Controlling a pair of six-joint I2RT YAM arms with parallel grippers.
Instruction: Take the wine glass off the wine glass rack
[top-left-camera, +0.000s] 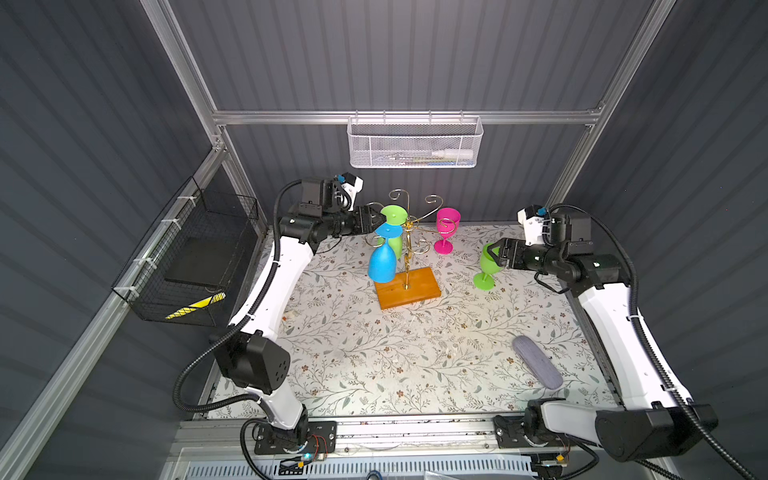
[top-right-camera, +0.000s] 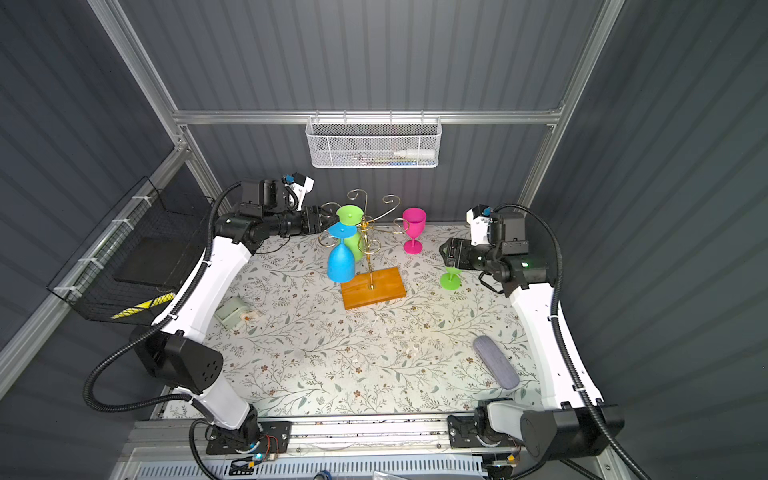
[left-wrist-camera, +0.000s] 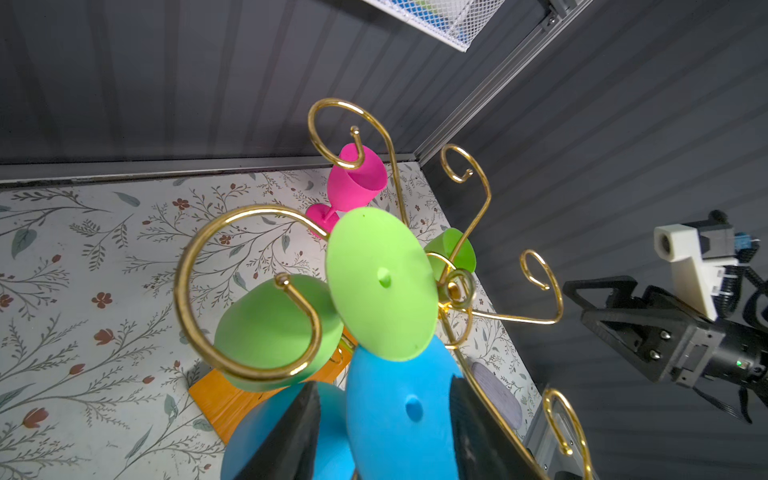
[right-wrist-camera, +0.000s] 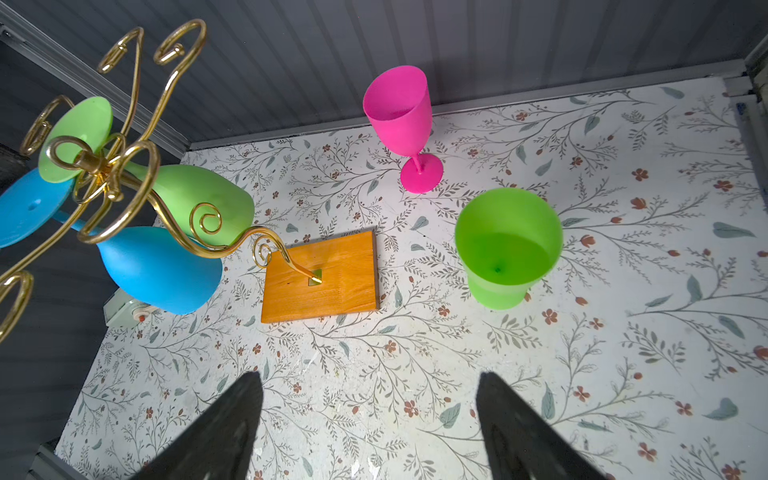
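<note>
The gold wire wine glass rack (top-left-camera: 409, 232) stands on its orange wooden base (top-left-camera: 409, 289). Two wine glasses hang upside down from its arms, a blue one (top-left-camera: 381, 264) and a light green one (top-left-camera: 395, 216). My left gripper (left-wrist-camera: 384, 384) is up at the rack and open. The blue glass's foot (left-wrist-camera: 399, 415) lies between its fingers; one finger is against the rim and the other stands a little apart. My right gripper (right-wrist-camera: 370, 376) is open and empty. It hovers beside a bright green glass (right-wrist-camera: 507, 249) standing upright on the mat.
A pink glass (top-left-camera: 448, 228) stands upright behind the rack near the back wall. A grey oblong case (top-left-camera: 536, 368) lies front right. A small pale device (top-right-camera: 232, 311) sits under the left arm. A black wire basket (top-left-camera: 187, 257) hangs on the left wall and a white mesh basket (top-left-camera: 415, 143) on the back rail.
</note>
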